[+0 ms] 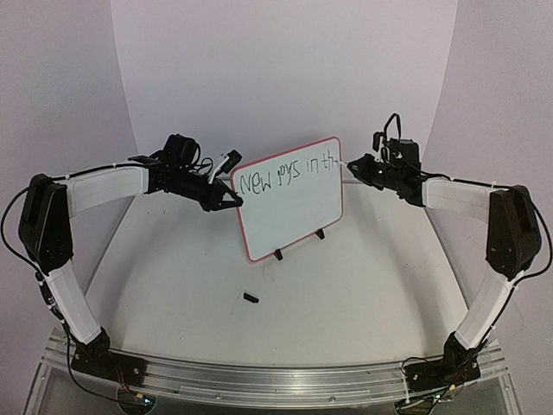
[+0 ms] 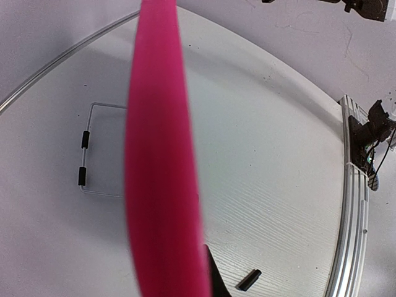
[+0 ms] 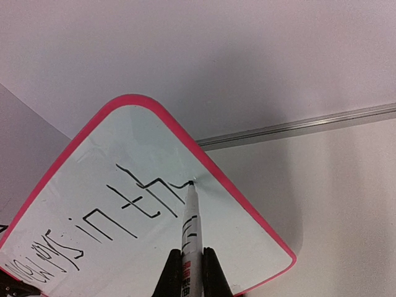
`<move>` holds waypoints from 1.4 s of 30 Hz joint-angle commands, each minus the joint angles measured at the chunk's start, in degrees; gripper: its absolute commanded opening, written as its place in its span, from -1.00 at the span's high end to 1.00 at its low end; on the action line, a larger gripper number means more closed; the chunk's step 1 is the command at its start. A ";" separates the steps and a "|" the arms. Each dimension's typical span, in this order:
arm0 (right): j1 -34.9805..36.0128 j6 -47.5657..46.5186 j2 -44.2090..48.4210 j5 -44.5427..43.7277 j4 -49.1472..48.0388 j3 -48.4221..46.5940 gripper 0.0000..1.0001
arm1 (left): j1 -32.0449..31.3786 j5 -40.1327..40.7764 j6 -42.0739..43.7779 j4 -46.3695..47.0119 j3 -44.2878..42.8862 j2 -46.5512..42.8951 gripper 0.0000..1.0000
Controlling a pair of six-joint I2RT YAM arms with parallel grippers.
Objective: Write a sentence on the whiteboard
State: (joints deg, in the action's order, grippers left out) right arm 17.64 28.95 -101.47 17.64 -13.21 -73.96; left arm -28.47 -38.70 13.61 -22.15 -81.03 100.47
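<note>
Centre of the top view: whiteboard (image 1: 294,220) stands tilted on small black feet (image 1: 279,254); sentence (image 1: 289,175) runs across its upper part; left gripper (image 1: 233,200) clamped on its left frame edge; right gripper (image 3: 189,275) pinched on marker (image 3: 190,226), tip against the board at the last stroke; board likely light, stiff, tippy; hold the frame, not the slick face.

Small black piece (image 1: 251,298) (on white table (image 1: 371,294))
</note>
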 commanded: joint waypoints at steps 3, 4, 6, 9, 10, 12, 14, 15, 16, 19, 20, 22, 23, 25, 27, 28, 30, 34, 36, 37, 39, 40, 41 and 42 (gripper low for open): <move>-0.77 0.05 -0.42 -1.68 -1.47 -2.97 1.00 | -1.77 -0.73 1.62 -6.88 0.00 2.20 1.00; -0.76 0.05 -0.54 -1.54 -1.47 -3.29 1.00 | -1.77 -0.75 1.58 -6.86 0.00 2.19 1.00; -0.81 0.05 -0.66 -1.26 -1.54 -3.88 1.00 | -1.77 -0.70 1.59 -6.85 0.00 2.28 1.00; -0.76 -0.04 -0.77 -0.59 -1.64 -4.41 1.00 | -1.77 -0.75 1.54 -6.90 0.00 2.28 1.00; -0.75 -0.11 -0.83 -0.26 -1.64 -4.58 1.00 | -1.77 -0.76 1.53 -6.89 0.00 2.28 1.00; -0.76 -0.19 -1.11 0.77 -1.64 -4.84 1.00 | -1.77 -0.77 1.52 -6.88 0.00 2.31 1.00; -0.78 -0.07 -1.50 1.85 -1.64 -5.02 1.00 | -1.77 -0.77 1.52 -6.92 0.00 2.28 1.00; -0.80 -0.04 -1.78 2.43 -1.64 -5.05 1.00 | -1.77 -0.77 1.54 -6.93 0.00 2.28 1.00; -0.78 -0.03 -2.08 2.96 -1.64 -5.01 1.00 | -1.77 -0.77 1.58 -6.94 0.00 2.28 1.00; -0.79 0.02 -2.38 4.03 -1.65 -4.62 1.00 | -1.76 -0.77 1.52 -6.94 0.00 2.28 1.00; -0.77 0.05 -2.42 4.23 -1.64 -4.45 1.00 | -1.77 -0.78 1.52 -6.94 0.00 2.28 1.00; -0.76 0.05 -2.33 4.39 -1.64 -3.88 1.00 | -1.76 -0.86 1.51 -6.94 0.00 2.28 1.00; -0.76 0.05 -2.30 4.52 -1.64 -3.62 1.00 | -1.76 -0.86 1.57 -6.94 0.00 2.28 1.00; -0.76 0.05 -2.31 4.85 -1.64 -3.09 1.00 | -1.77 -0.86 1.56 -6.95 0.00 2.28 1.00; -0.78 0.04 -2.29 5.01 -1.64 -2.45 1.00 | -1.77 -0.89 1.56 -6.89 0.00 2.28 1.00; -0.77 0.05 -2.29 5.17 -1.64 -2.24 1.00 | -1.75 -0.92 1.54 -6.86 0.00 2.28 1.00; -0.77 0.05 -2.35 5.59 -1.64 -1.81 1.00 | -1.77 -0.94 1.52 -6.85 0.00 2.28 1.00; -0.76 0.18 -2.73 6.17 -1.64 -1.41 1.00 | -1.77 -0.98 1.44 -6.86 -0.02 2.37 1.00; -0.79 0.18 -2.77 6.02 -1.64 -1.09 1.00 | -1.77 -0.94 1.44 -6.87 -0.01 2.37 1.00; -0.79 0.20 -2.73 5.82 -1.60 -0.88 1.00 | -1.77 -0.94 1.45 -6.86 -0.04 2.37 1.00; -0.77 0.23 -2.64 5.44 -1.55 -0.54 1.00 | -1.77 -0.94 1.47 -6.86 -0.03 2.37 1.00; -0.80 0.23 -2.67 5.30 -1.55 -0.47 1.00 | -1.77 -0.94 1.46 -6.85 -0.01 2.38 1.00; -0.77 0.23 -2.68 5.20 -1.51 -0.48 1.00 | -1.77 -0.94 1.43 -6.92 -0.07 2.38 1.00; -0.76 0.21 -2.73 5.11 -1.44 -0.52 1.00 | -1.77 -0.94 1.45 -6.89 -0.07 2.37 1.00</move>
State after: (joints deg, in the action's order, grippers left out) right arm 16.75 28.99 -103.09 22.57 -13.66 -75.08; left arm -28.45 -38.68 13.27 -22.24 -81.06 100.53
